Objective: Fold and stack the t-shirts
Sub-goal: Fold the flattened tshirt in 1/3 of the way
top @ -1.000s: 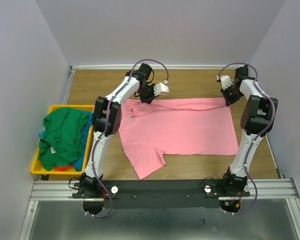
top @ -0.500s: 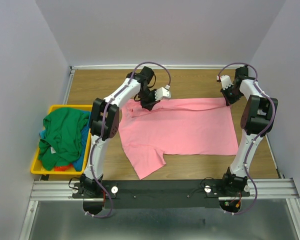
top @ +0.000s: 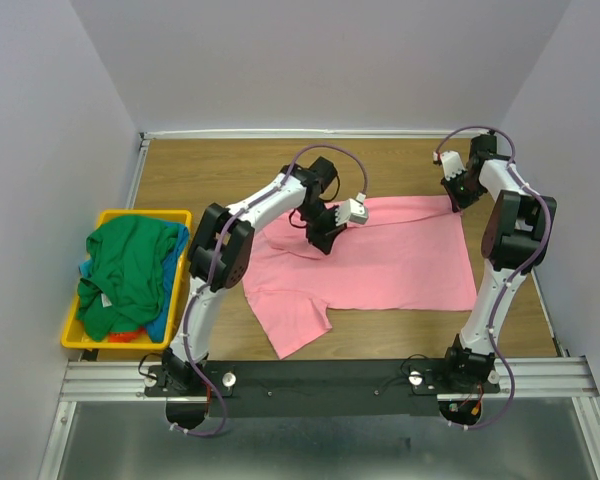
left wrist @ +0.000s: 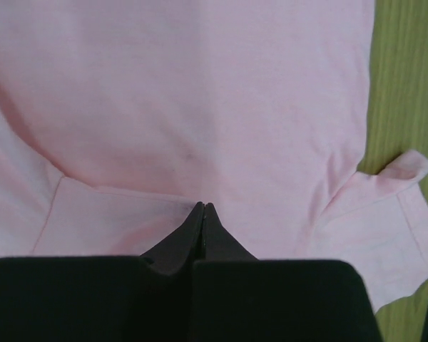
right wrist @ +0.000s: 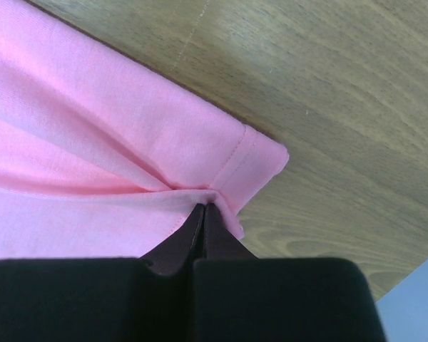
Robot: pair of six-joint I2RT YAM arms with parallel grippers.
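Note:
A pink t-shirt [top: 380, 260] lies spread on the wooden table, one sleeve [top: 295, 325] pointing toward the near edge. My left gripper [top: 322, 240] is over the shirt's upper left part and shut on a pinch of its fabric, which folds inward with it. In the left wrist view the shut gripper [left wrist: 203, 206] meets a fold of pink t-shirt [left wrist: 200, 92]. My right gripper [top: 456, 203] is shut on the far right hem corner. The right wrist view shows that gripper [right wrist: 203, 206] with the pink t-shirt [right wrist: 93, 142] wrinkling into it. A green t-shirt [top: 130, 270] lies crumpled in the bin.
A yellow bin [top: 140, 214] stands at the table's left edge, with blue [top: 166, 322] and orange [top: 126, 336] cloth under the green shirt. A metal rail [top: 330, 375] carrying both arm bases runs along the near edge. Grey walls enclose the table.
My left gripper has closed and travelled right and nearer over the shirt, dragging the far left shoulder of the pink t-shirt inward. The right arm has stayed put.

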